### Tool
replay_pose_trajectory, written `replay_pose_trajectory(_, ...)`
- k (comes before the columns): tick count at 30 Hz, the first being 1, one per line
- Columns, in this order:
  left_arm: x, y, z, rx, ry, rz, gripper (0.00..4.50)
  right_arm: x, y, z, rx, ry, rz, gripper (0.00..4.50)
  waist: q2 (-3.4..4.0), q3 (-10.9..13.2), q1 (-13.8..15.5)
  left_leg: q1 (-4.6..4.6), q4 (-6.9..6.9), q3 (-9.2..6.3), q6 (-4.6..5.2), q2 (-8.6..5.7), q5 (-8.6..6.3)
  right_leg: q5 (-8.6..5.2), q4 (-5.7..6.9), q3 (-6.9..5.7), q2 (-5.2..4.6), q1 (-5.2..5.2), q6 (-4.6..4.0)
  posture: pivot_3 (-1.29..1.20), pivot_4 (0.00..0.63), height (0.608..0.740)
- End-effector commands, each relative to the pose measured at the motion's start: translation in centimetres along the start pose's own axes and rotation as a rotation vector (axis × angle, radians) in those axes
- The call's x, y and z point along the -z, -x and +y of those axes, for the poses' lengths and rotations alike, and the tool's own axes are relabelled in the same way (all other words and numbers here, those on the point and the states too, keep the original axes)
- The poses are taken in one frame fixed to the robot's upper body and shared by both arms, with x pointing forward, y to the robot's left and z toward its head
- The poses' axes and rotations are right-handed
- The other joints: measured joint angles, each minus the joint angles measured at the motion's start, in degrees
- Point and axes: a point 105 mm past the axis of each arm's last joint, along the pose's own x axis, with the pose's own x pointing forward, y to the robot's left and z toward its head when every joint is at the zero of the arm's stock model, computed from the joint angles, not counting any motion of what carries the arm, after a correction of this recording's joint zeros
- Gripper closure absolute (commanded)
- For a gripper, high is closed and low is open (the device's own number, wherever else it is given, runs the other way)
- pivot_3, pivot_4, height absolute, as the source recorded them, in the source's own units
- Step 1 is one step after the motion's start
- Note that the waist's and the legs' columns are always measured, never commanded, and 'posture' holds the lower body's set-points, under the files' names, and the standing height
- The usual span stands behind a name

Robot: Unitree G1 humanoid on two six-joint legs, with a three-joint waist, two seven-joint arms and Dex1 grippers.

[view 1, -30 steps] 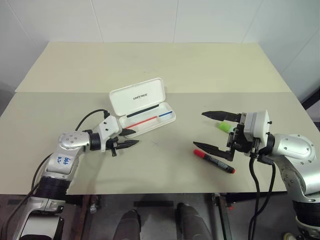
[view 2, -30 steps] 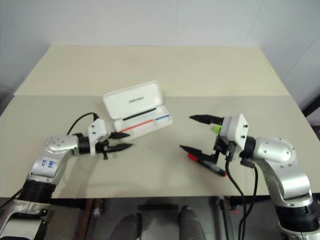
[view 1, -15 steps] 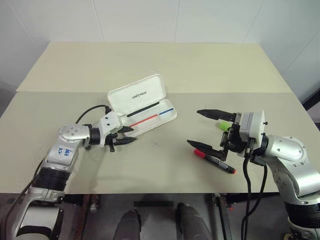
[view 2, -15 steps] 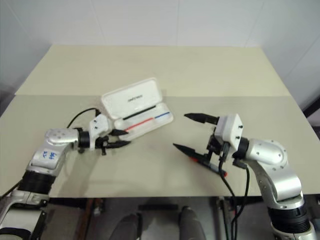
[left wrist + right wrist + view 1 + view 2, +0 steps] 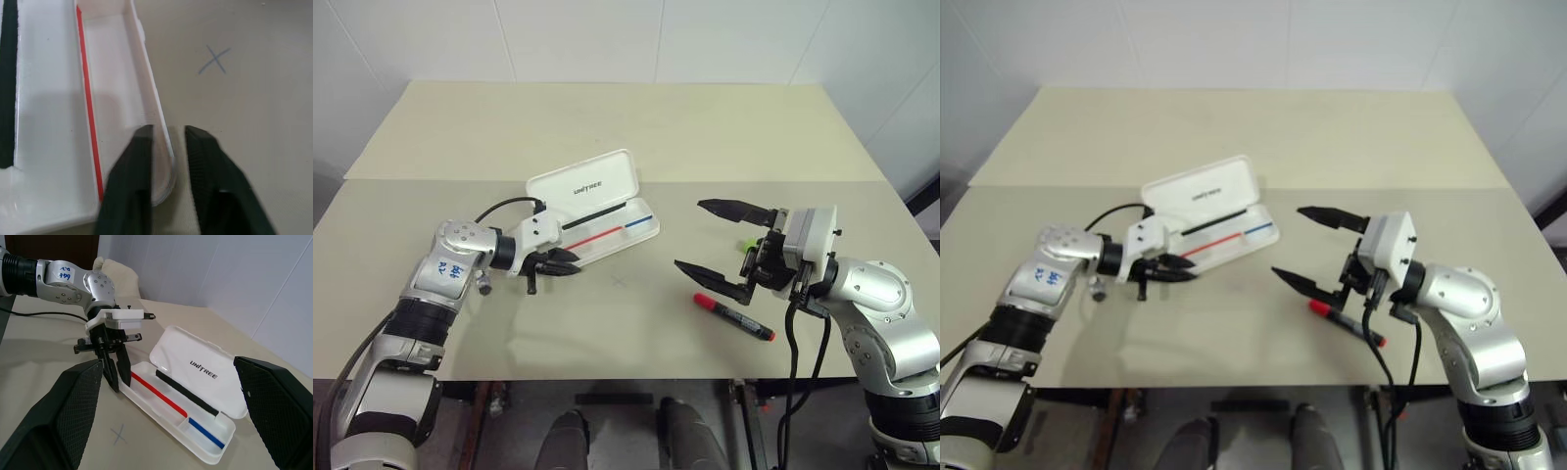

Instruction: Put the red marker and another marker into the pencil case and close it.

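Pencil case (image 5: 592,209) lay open, front rim pinched by left gripper (image 5: 166,147); right gripper (image 5: 713,238) gaped empty, red marker (image 5: 733,315) at its 6 o'clock.

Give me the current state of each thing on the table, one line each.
pencil case: open, lid up, tray empty.
red marker: capped, lying on table.
green marker: mostly hidden behind right end effector.
left end effector: shut on case's near wall.
right end effector: open, empty.
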Motion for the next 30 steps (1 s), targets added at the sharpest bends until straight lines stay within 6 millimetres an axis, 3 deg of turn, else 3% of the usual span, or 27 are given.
replay_pose_trajectory(1, -0.3, 0.0, -0.2, 0.037, -0.022, 0.019, 4.47, -1.4, -0.3, 0.0, -0.006, 0.046, -0.04, 0.0, 0.0, 0.0, 0.2, 0.01, 0.0, 0.0, 0.0, 0.0, 0.0, 0.03, 0.01, 0.0, 0.0, 0.0, 0.07, 0.0, 0.15, 0.74)
replay_pose_trajectory(16, -2.5, -0.2, -1.3, 0.073, -0.09, -0.04, 4.47, -1.4, -0.3, -0.2, -0.01, 0.041, -0.034, 0.0, 0.0, 0.0, 0.44, -0.07, -0.02, -0.01, 0.05, 0.0, -0.03, 0.06, -0.03, 0.0, -0.01, -0.02, 0.21, 0.0, 0.15, 0.74)
replay_pose_trajectory(23, -3.7, 0.0, -4.3, 0.144, -0.1, -0.094, 4.47, -1.3, -0.1, -0.3, -0.013, 0.032, -0.022, 0.0, 0.0, 0.0, 0.36, -0.07, -0.02, -0.02, 0.05, 0.0, -0.04, 0.05, -0.03, 0.0, 0.0, -0.02, 0.21, 0.0, 0.15, 0.74)
replay_pose_trajectory(27, -2.7, 0.0, -6.3, 0.212, -0.097, -0.064, 4.47, -1.4, -0.1, -0.4, -0.019, 0.032, -0.019, 0.0, 0.0, 0.0, 0.16, -0.03, -0.01, -0.01, 0.05, 0.0, -0.04, 0.04, 0.0, 0.0, -0.01, -0.02, 0.18, 0.0, 0.15, 0.74)
replay_pose_trajectory(30, -2.0, 0.2, -6.7, 0.217, -0.084, -0.038, 4.47, -1.4, -0.1, -0.4, -0.022, 0.031, -0.018, 0.0, 0.0, 0.0, 0.25, -0.03, 0.0, -0.02, 0.05, 0.0, -0.03, -0.04, 0.01, 0.0, 0.0, -0.02, 0.03, 0.0, 0.15, 0.74)
